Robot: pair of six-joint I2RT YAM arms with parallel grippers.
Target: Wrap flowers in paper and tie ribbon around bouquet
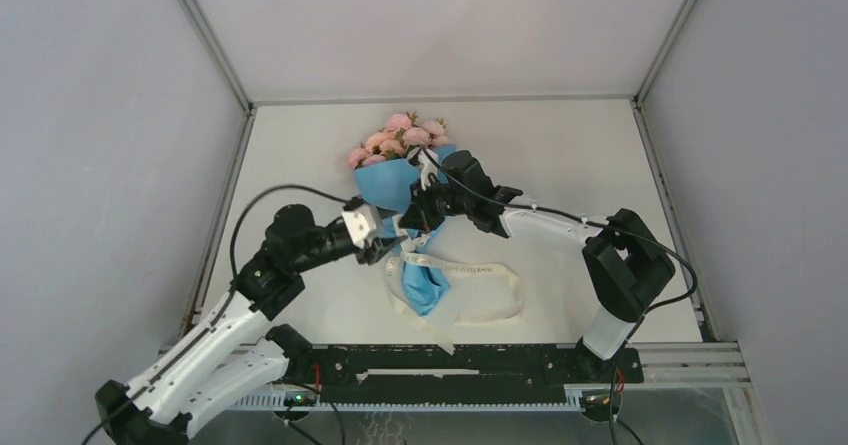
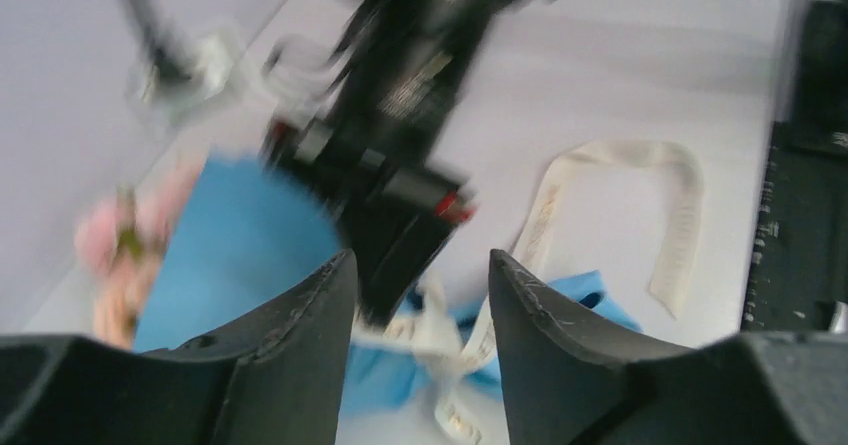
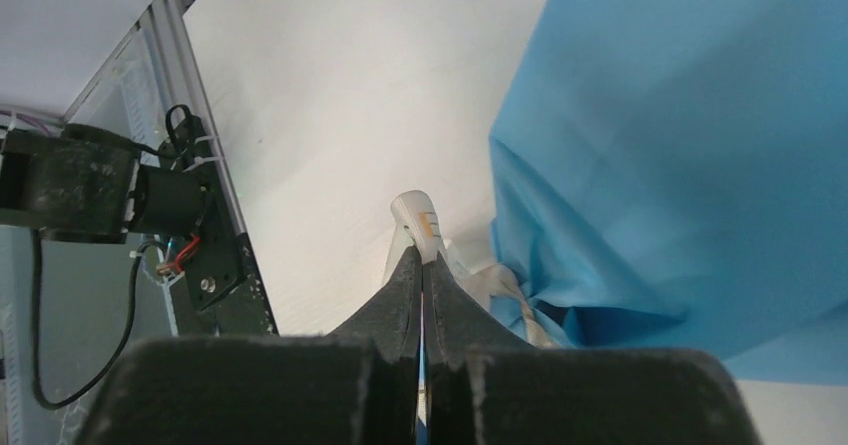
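The bouquet lies on the table with its pink flowers [image 1: 400,135] pointing away from me and light-blue paper [image 1: 393,183] wrapped round the stems. The cream ribbon [image 1: 482,287] crosses the narrow waist of the cone and trails in loose loops to the right. At that waist my right gripper [image 1: 412,227] is shut on a fold of ribbon [image 3: 418,217], which sticks out past its tips [image 3: 424,257] beside the paper [image 3: 680,145]. My left gripper [image 1: 386,250] is just left of it, open. Past its spread fingers [image 2: 422,275] I see a blurred ribbon [image 2: 680,225], the paper [image 2: 240,245] and the flowers [image 2: 110,245].
A black rail [image 1: 450,360] runs along the near edge of the table. Grey walls with metal frame posts [image 1: 225,75] close in the left, right and back sides. The right gripper's black body [image 2: 400,145] sits right in front of the left fingers.
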